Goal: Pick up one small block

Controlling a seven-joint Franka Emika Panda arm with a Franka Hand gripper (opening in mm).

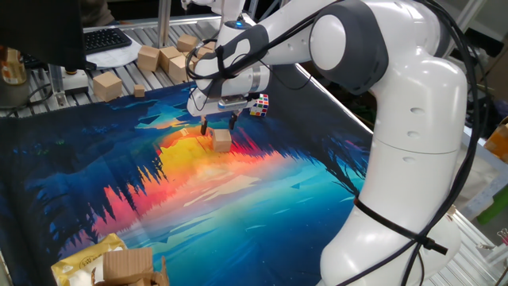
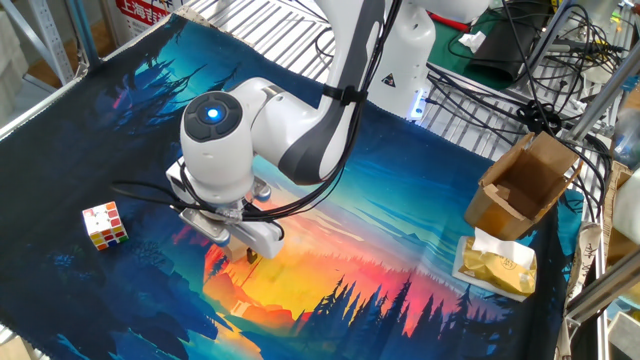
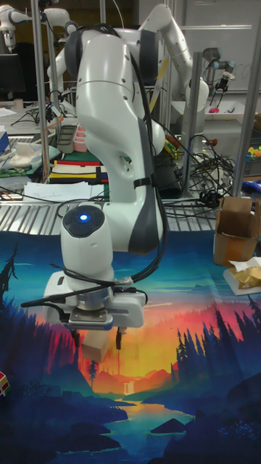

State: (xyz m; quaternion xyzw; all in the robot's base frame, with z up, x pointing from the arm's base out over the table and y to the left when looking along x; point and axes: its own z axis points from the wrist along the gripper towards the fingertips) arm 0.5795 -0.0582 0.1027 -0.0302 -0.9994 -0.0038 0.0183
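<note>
The small block [image 1: 221, 141], a plain tan wooden cube, rests on the colourful mat [image 1: 95, 167] over its orange patch. My gripper [image 1: 219, 129] hangs open right over it, one dark finger on each side and the fingertips about level with the block's top. The tall fixed view shows the block [image 3: 93, 345] between the spread fingers of the gripper [image 3: 97, 339]. From the other fixed view the hand [image 2: 235, 235] covers part of the block.
A multicoloured puzzle cube [image 1: 259, 103] [image 2: 104, 224] lies on the mat just beyond the gripper. Larger wooden blocks [image 1: 106, 85] [image 1: 159, 57] stand on the metal rack behind the mat. An open cardboard box [image 2: 525, 185] and a yellow bag [image 2: 497, 265] sit at one mat edge.
</note>
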